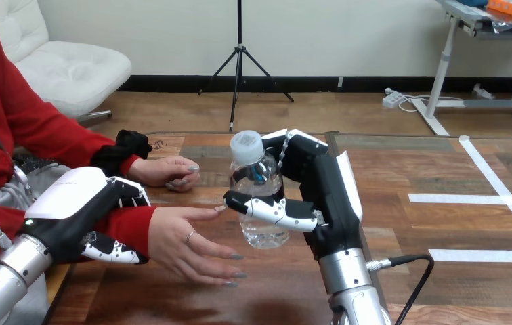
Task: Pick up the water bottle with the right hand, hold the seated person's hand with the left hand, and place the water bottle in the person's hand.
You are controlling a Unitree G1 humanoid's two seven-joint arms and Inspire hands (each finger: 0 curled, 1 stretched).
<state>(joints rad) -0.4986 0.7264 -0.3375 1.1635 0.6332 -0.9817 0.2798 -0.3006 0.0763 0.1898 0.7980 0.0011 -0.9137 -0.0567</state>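
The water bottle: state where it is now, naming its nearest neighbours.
Mid head view, the water bottle is held upright in the curled fingers of the right hand, just right of the person's open hand.

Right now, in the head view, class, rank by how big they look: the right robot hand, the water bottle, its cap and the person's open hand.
1. The right robot hand, largest.
2. The water bottle and the person's open hand: too alike to rank, with the bottle partly covered.
3. The cap, smallest.

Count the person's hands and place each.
2. The person's nearer hand is open beside the water bottle, its wrist held by the left hand; the person's farther hand rests on the table behind it.
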